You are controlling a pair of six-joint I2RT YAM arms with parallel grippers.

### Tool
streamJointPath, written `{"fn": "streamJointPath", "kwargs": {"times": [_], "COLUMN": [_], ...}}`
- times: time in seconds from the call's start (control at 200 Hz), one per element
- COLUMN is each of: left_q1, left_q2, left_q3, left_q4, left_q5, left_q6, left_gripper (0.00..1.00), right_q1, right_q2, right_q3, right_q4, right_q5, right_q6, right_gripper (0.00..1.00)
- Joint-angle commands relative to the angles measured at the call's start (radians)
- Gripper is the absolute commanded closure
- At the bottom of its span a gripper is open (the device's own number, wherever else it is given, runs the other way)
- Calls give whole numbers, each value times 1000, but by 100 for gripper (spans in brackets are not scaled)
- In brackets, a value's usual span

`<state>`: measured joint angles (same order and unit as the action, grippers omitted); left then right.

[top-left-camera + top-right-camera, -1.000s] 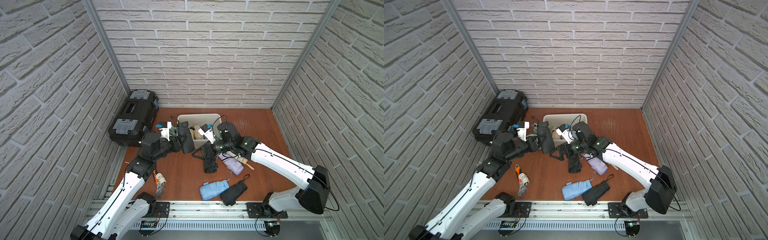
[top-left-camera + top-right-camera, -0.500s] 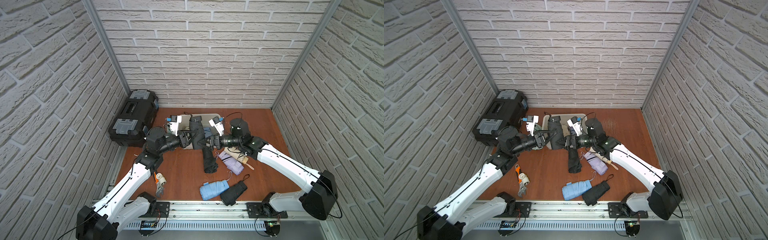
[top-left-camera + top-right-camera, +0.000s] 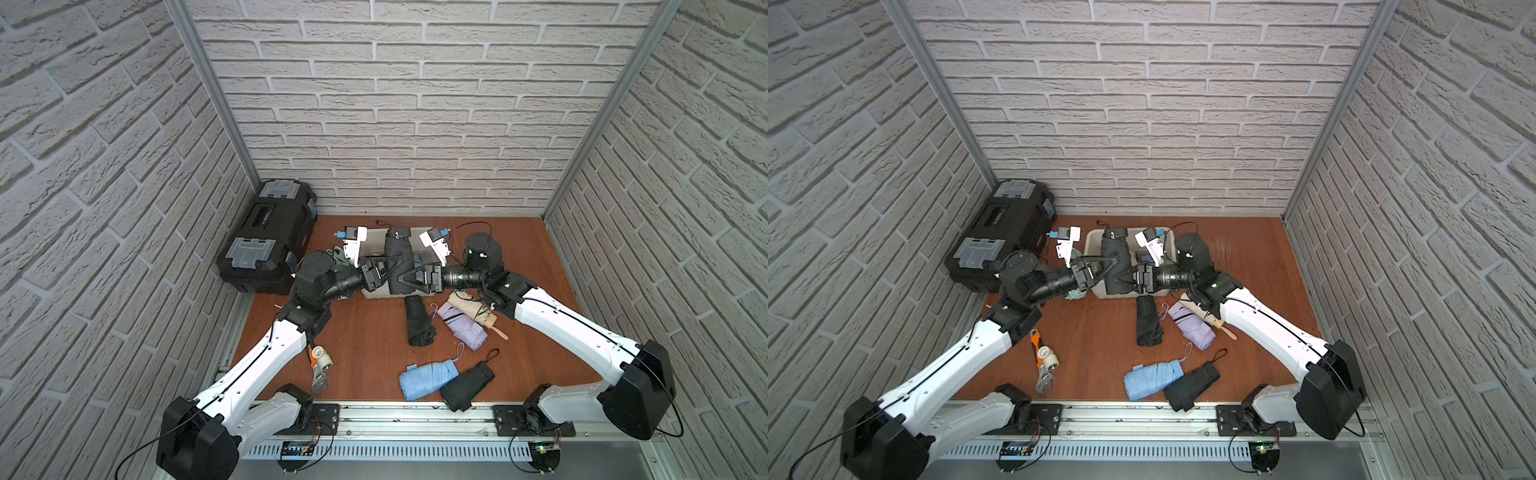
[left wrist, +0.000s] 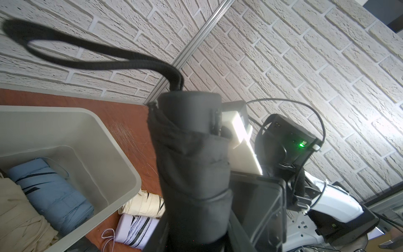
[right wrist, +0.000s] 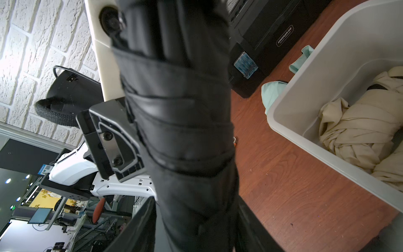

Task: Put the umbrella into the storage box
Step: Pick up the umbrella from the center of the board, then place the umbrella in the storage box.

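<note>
1. Well in front of the storage box (image 3: 376, 243), a pale blue umbrella (image 3: 428, 378) and a black folded one (image 3: 467, 384) lie touching.
2. By the box's near wall, the dark umbrella (image 3: 398, 253) is held in the air, pinched by the left gripper (image 3: 388, 268).
3. The right gripper (image 3: 405, 279) flanks it from the opposite side. Whether it presses, I cannot tell.
4. A black toolbox (image 3: 266, 237) stands beside the box.

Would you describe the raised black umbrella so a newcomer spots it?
Beside the big black toolbox sits the off-white storage box. Near it, one black umbrella is held up between the left gripper and right gripper; other umbrellas lie on the table or in the box.
</note>
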<state>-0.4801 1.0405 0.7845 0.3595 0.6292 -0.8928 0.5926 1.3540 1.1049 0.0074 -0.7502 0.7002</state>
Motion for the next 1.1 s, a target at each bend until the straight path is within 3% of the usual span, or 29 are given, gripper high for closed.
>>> {"fn": "streamJointPath", "kwargs": {"times": [0.0, 0.17, 0.235, 0.28, 0.335, 0.39, 0.465, 0.645, 0.805, 0.9, 1.095], "left_q1": [-6, -6, -5, -5, -3, 0, 4, 16, 26, 60, 169], "left_q2": [-15, -1, 6, 13, 16, 17, 17, 3, 4, 57, 191], "left_q3": [35, 30, 33, 32, 33, 35, 42, 67, 123, 197, 287], "left_q4": [65, 32, 22, 22, 19, 5, -22, -127, -403, -590, -769], "left_q5": [1, -20, -40, -52, -74, -105, -146, -292, -687, -815, -809], "left_q6": [17, 55, 66, 72, 79, 82, 98, 143, 120, 80, 0], "left_gripper": [100, 100, 89, 76, 50, 17, 2, 2, 2, 2, 5], "right_q1": [7, 7, 6, 2, -2, -10, -22, -64, -92, -92, -90], "right_q2": [3, 23, 33, 42, 57, 72, 93, 139, 194, 264, 379], "right_q3": [10, 15, 19, 26, 34, 42, 52, 109, 238, 371, 522], "right_q4": [98, 89, 81, 72, 66, 67, 68, -30, -337, -566, -793], "right_q5": [-47, -29, -21, -14, -3, 4, 19, 72, 222, 324, 472], "right_q6": [12, 28, 29, 28, 31, 43, 57, 46, -61, -145, -223], "right_gripper": [49, 56, 59, 60, 62, 64, 65, 67, 68, 68, 68]}}
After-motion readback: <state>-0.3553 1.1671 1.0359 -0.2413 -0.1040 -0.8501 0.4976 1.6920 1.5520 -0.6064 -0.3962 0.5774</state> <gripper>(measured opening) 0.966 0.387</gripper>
